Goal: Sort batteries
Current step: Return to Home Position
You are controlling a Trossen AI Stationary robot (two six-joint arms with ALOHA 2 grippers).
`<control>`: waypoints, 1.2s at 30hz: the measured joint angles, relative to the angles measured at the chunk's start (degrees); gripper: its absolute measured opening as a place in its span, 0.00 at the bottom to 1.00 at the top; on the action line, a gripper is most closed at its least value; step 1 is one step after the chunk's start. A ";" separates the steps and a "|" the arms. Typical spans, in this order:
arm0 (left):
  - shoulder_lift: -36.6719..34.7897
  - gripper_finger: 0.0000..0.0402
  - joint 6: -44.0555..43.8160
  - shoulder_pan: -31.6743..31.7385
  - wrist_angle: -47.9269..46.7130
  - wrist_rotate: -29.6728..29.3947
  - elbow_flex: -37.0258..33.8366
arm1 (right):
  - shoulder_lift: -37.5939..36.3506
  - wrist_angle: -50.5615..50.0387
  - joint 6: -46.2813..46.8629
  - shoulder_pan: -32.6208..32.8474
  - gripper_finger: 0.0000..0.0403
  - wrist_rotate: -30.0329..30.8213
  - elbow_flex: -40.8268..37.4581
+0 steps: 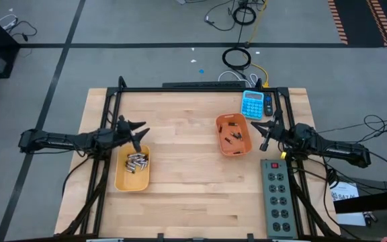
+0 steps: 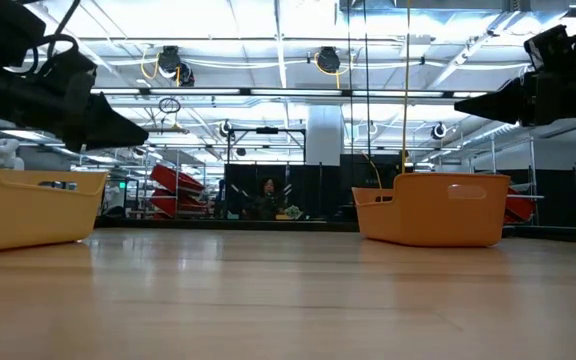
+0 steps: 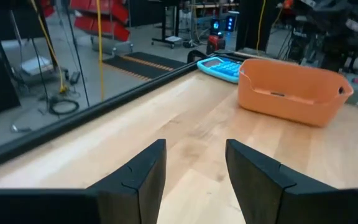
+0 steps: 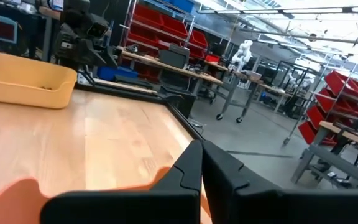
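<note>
My left claw (image 3: 194,168) hangs above the wooden table (image 1: 180,148) with its two fingers (image 3: 143,180) parted by a clear gap, and nothing sits between them. Seen from above, it is over the far end of the yellow bin (image 1: 119,178), and from table height it is raised above that bin's rim. The silvery-grey batteries (image 1: 136,161) lie in a loose heap on the floor of the bin, in its far half. They are just beside my fingertips as seen from above, but below them and not touching.

My right claw (image 4: 201,165) is pressed together, its two fingers meeting along a thin seam, and it grips nothing. It hovers just outside the orange bin (image 1: 219,138), at the side of the bin that faces away from the table's middle, and it too is lifted above the rim. The dark batteries (image 1: 234,136) are scattered across the floor of the orange bin, near this claw but apart from it, with the bin's wall between us.

The two bins stand well apart, with bare wood between them, the yellow one on my left and the orange one on my right. Beyond the orange bin, at the far edge of the table, rests a blue calculator (image 1: 252,104). On the near side of my right arm a grey power strip (image 1: 277,198) lies along the table's edge.
</note>
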 joint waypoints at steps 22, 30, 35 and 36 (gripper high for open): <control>0.00 0.44 6.74 0.00 0.03 0.34 -0.04 | 0.02 -0.07 0.43 0.00 0.00 -0.09 0.02; 0.00 0.44 6.74 0.00 0.03 0.34 -0.04 | 0.02 -0.07 0.43 0.00 0.00 -0.09 0.02; 0.00 0.44 6.71 0.00 0.03 0.37 -0.04 | 0.02 -0.07 0.43 0.00 0.00 -0.09 0.02; 0.00 0.44 6.71 0.00 0.03 0.37 -0.04 | 0.02 -0.07 0.41 0.00 0.00 -0.09 0.02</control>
